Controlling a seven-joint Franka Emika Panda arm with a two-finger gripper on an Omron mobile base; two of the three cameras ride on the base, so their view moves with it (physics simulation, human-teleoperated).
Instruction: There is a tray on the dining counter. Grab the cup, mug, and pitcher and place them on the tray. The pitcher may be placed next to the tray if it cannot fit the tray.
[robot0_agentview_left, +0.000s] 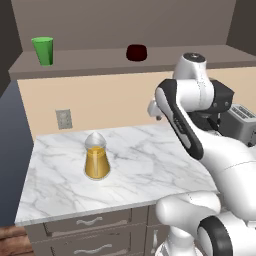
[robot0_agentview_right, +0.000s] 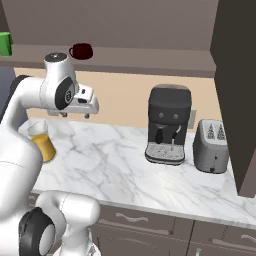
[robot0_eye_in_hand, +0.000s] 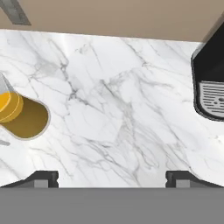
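Note:
The green cup (robot0_agentview_left: 43, 50) and the dark maroon mug (robot0_agentview_left: 136, 52) stand apart on a brown shelf above the marble worktop (robot0_agentview_left: 150, 165); in the right base view the cup (robot0_agentview_right: 4, 44) is at the left edge and the mug (robot0_agentview_right: 81, 50) near it. The amber pitcher (robot0_agentview_left: 96, 159) stands upright on the worktop's left part. My gripper (robot0_agentview_right: 75, 116) hangs open above the worktop, pointing down, to the right of the pitcher (robot0_agentview_right: 42, 144) and holding nothing. In the hand view the pitcher (robot0_eye_in_hand: 21, 114) lies far left of my gripper (robot0_eye_in_hand: 112, 178). The tray and dining counter are out of view.
A black coffee machine (robot0_agentview_right: 168, 125) and a grey toaster (robot0_agentview_right: 212, 146) stand on the worktop's right side. A wall outlet (robot0_agentview_left: 63, 119) sits behind the pitcher. Drawers (robot0_agentview_left: 90, 221) run below the worktop's front edge. A dark cabinet side (robot0_agentview_right: 235, 90) rises at the far right.

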